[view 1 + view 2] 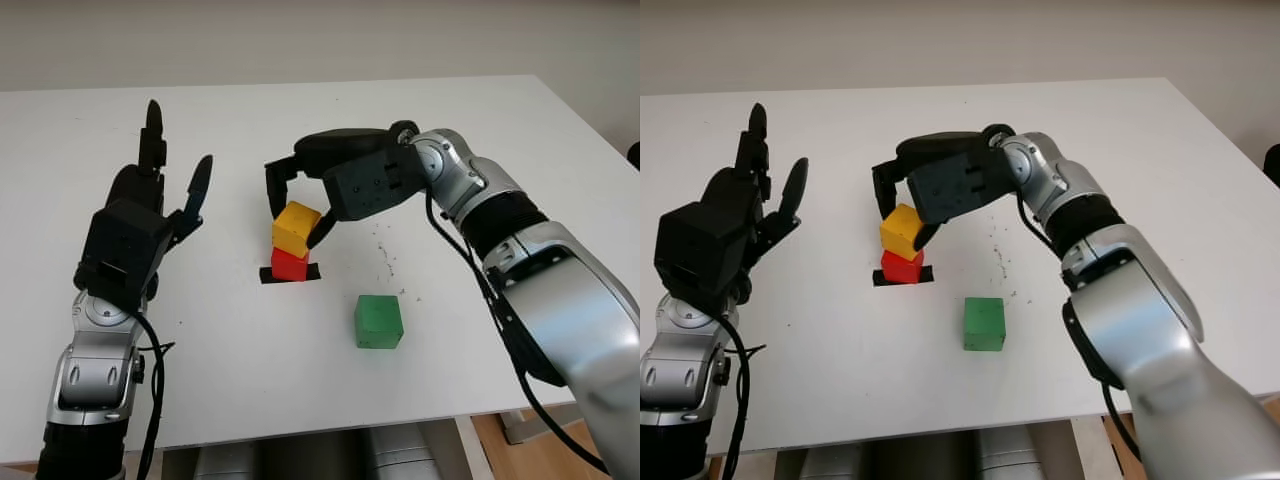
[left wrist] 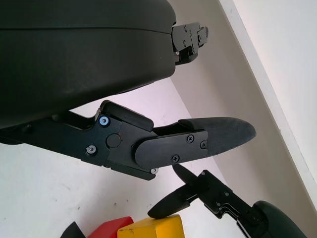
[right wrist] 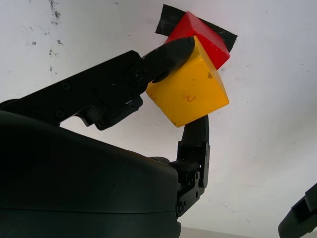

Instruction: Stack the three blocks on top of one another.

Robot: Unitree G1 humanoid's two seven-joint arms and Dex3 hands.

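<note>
Table (image 1: 480, 120), white, carries everything; a strip of black tape (image 1: 268, 275) marks the stacking spot near its middle. Right hand (image 1: 297, 205) reaches in from the right and pinches the yellow block (image 1: 296, 228) between its fingers (image 3: 168, 54), one on the far-left face and one on the near-right face. Left hand (image 1: 160, 195) is held up over the left of the table, open, holding nothing, well apart from the blocks.

Yellow block sits on the red block (image 1: 289, 264), but tilted and turned, so its base does not look flush with the red top; the wrist view shows it skewed, one corner overhanging. Red block stands on the tape. Green block (image 1: 378, 321) lies alone on the table, nearer and to the right of the pair.

Risk from here, as I judge it: if the fingers let go while the yellow block is canted, it could slide or tip off the red one, and may knock the red block off the tape. A finger dragging on release could twist it further. Any crooked seat would also leave a poor base for the green block.
</note>
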